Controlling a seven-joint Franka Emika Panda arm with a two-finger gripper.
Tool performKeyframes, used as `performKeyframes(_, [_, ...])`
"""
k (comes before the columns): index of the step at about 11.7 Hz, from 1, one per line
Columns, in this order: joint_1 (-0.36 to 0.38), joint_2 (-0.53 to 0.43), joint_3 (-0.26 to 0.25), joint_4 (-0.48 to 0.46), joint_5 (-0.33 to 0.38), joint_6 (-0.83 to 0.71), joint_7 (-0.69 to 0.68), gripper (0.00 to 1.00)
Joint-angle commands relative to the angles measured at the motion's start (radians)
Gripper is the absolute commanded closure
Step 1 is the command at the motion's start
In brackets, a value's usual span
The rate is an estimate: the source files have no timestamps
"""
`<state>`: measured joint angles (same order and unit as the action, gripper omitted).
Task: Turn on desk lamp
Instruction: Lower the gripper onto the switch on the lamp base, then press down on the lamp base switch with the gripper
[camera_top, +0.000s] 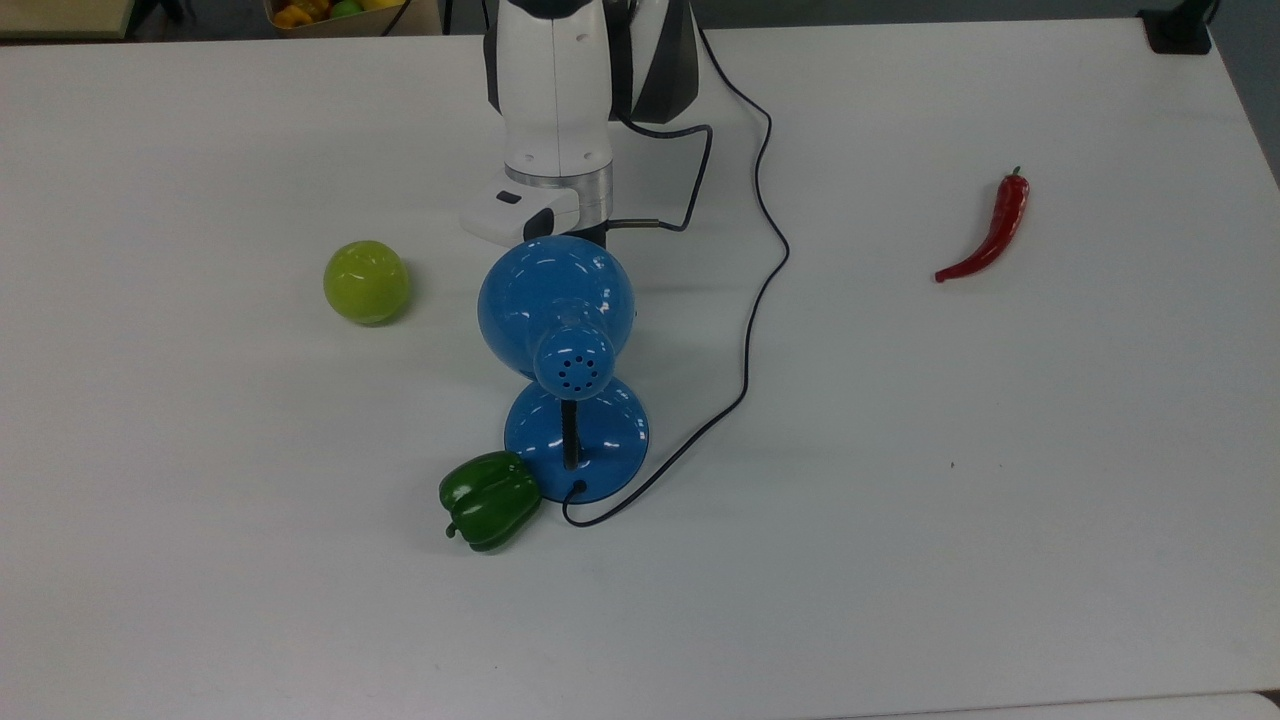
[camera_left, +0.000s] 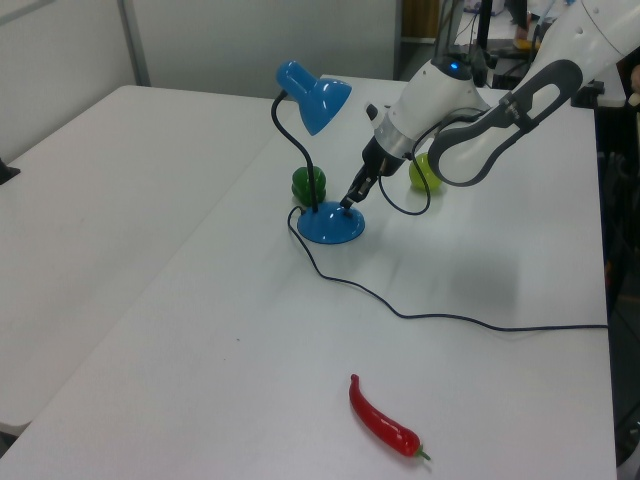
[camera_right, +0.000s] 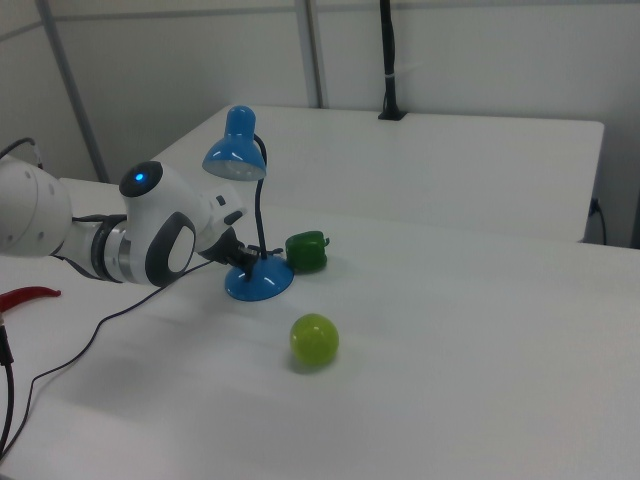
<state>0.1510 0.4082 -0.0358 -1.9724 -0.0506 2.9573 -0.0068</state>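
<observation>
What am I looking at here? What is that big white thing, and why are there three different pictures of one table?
The white thing is a robot arm; its gripper reaches down to the round base of a glossy blue desk lamp, which it is meant to switch on. Nothing is held. Three cameras watch one moment: the top view looks down from above, the left view and the right view look from opposite sides. On the white table lie a green bell pepper touching the lamp's base, a yellow-green ball and a red chilli pepper.

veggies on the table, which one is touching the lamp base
The green bell pepper, pressed against the desk lamp base's edge. The red chili and yellow-green round fruit lie well apart.
</observation>
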Motion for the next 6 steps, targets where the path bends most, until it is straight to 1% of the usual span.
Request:
performKeyframes(1, [0.015,0.006,-0.012,-0.003,-0.005,0.019,0.027,1.0])
performKeyframes(6, [0.015,0.012,-0.012,-0.003,-0.005,0.019,0.027,1.0])
